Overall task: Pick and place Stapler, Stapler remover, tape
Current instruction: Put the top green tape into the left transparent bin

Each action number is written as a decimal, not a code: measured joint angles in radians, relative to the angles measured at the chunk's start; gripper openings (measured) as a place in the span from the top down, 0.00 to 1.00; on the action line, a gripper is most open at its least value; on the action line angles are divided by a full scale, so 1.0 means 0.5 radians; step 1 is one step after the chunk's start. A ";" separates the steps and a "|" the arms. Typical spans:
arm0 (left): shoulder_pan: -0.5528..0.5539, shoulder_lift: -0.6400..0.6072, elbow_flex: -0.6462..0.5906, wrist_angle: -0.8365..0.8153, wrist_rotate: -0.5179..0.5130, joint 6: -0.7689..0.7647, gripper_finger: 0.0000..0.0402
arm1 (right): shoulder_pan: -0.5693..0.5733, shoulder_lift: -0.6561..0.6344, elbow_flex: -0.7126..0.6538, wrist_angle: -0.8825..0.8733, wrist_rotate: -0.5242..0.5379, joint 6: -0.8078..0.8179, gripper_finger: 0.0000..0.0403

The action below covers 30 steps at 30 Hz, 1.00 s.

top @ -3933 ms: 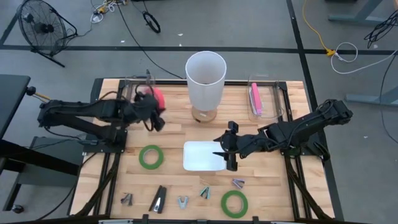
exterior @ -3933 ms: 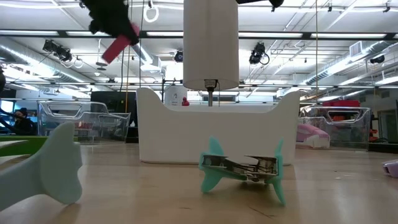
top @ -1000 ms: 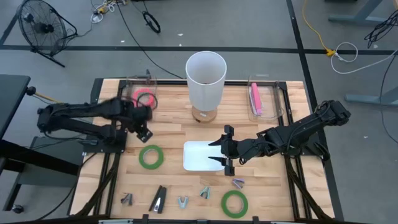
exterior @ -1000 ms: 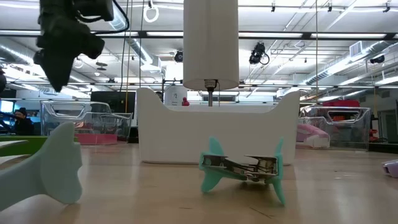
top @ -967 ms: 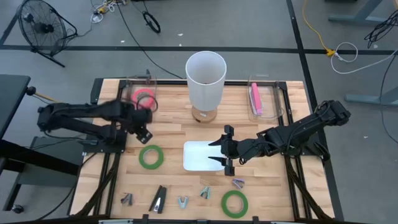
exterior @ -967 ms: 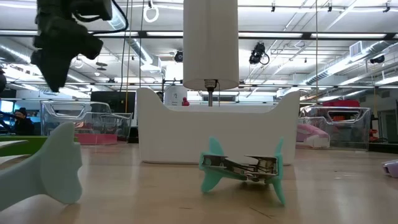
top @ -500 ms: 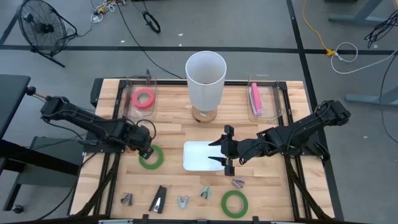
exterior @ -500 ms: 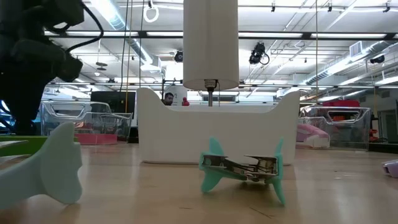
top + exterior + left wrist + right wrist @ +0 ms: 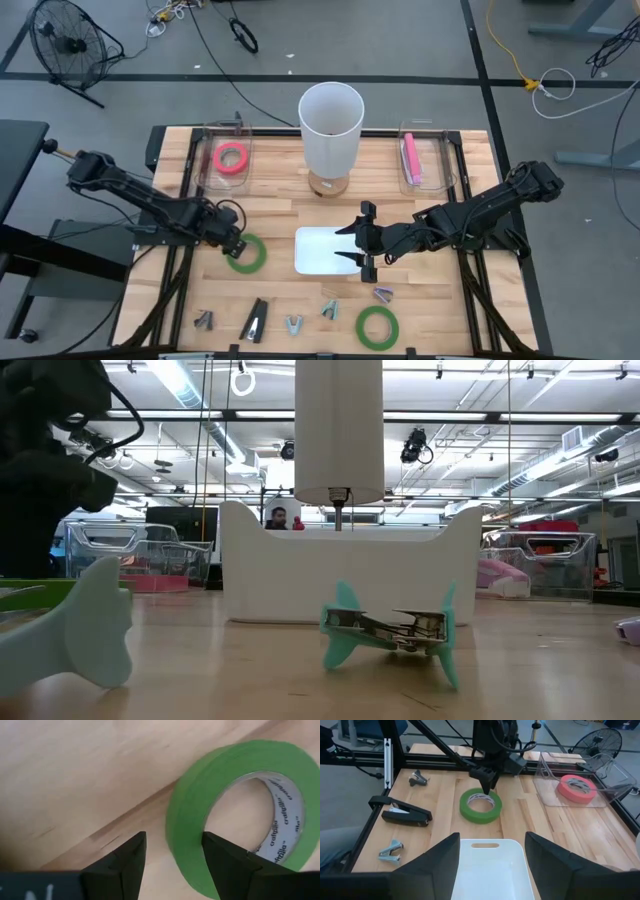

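Wooden table [image 9: 280, 210]: green tape [image 9: 245, 252] flat, hole up; left end effector [image 9: 232, 243] spread over rim.

A matt green roll of paper tape [image 9: 235, 810] lies on a smooth pale wooden table [image 9: 280, 215], near a glossy white plastic tray [image 9: 492, 870] and clear plastic bin [image 9: 580, 782].

Both arms are matte black throughout, built of slim tubular links joined by bulkier rounded joints. Thin black cables loop loosely beside the left arm's wrist. The left hand [image 9: 233, 243] ends in two flat black fingers [image 9: 127, 862] with squared, slightly bevelled tips. The right hand [image 9: 363, 243] carries the same two black fingers [image 9: 435, 862], broad and smooth-faced, with plain unmarked surfaces.
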 joint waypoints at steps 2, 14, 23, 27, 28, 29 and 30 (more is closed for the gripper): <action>-0.011 0.002 -0.003 0.047 -0.021 0.001 0.50 | 0.000 0.000 0.000 0.001 0.000 0.000 0.45; -0.015 0.002 -0.006 0.150 -0.044 0.033 0.50 | 0.000 0.000 0.000 0.002 0.000 0.000 0.45; -0.014 0.268 -0.012 0.298 -0.014 0.056 0.50 | 0.000 -0.001 0.000 0.009 0.000 0.000 0.45; -0.013 0.366 0.000 0.280 0.025 0.117 0.57 | 0.001 -0.001 0.000 0.010 0.000 0.000 0.45; -0.011 0.374 0.000 0.272 0.036 0.131 0.61 | 0.000 -0.001 0.000 0.010 0.000 0.000 0.45; -0.011 0.373 0.000 0.265 0.038 0.135 0.67 | 0.001 -0.001 0.000 0.010 0.000 0.000 0.45; -0.011 0.372 0.008 0.255 0.041 0.149 0.74 | 0.000 -0.001 0.000 0.011 0.000 0.000 0.45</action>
